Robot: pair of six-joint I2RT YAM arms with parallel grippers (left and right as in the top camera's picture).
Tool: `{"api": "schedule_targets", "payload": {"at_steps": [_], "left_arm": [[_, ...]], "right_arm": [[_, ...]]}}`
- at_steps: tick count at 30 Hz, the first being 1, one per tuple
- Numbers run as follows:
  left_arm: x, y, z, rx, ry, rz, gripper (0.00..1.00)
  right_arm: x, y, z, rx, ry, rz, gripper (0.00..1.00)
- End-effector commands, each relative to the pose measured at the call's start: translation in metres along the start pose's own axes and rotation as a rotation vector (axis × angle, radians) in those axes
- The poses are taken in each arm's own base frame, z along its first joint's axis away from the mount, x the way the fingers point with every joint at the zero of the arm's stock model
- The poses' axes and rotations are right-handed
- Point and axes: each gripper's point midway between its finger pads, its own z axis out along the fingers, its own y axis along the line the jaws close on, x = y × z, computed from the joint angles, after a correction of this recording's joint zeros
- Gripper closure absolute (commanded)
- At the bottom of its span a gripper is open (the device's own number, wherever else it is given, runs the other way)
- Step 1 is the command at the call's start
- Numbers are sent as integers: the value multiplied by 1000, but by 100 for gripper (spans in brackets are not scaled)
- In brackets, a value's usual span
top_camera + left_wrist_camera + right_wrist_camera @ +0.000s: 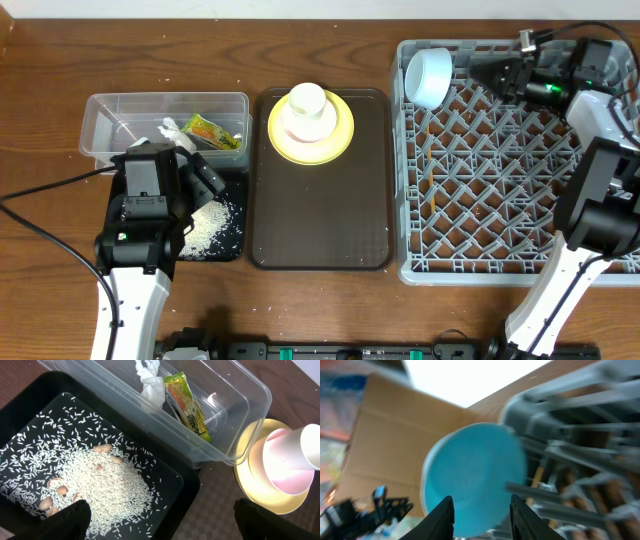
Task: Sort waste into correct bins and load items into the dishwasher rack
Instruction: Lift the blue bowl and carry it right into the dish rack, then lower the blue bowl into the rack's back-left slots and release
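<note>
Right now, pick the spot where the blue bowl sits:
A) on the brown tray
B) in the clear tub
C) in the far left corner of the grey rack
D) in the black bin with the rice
C: the blue bowl stands on its edge in the far left corner of the grey rack.

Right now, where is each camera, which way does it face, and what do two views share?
Overhead: above the table, looking down; both arms show.
Left wrist: on left arm, looks down at rice in the bin; left claw shows.
Right wrist: on right arm, looks sideways at the bowl in the rack; right claw shows.
Shared: overhead and right wrist show the bowl.
</note>
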Motion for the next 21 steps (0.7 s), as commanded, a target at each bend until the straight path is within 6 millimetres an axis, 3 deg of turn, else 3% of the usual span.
{"api": "schedule_targets", "payload": {"at_steps": [1,3,6,9,12,16,21], "left_arm": [[-6,0,-2,-7,-15,0,5],[-6,0,-2,-7,-15,1,5],[-6,0,-2,-7,-15,0,5],[-6,0,-2,-7,-15,0,5],[-6,0,-2,-7,-15,1,5],[-6,0,-2,-7,-15,1,5],[-6,0,-2,-7,-15,1,5]], "right_arm": [[-20,5,-12,124,-66,-1,70],[-28,14,-17,213,-102,-26,75],[-37,31,-24,412,-147,-115,97],[-38,54,-25,592,-159,-241,99],[-31,80,-13,721,-130,-393,99],[-8,100,20,811,-43,-526,99],[44,105,64,793,142,-572,99]]}}
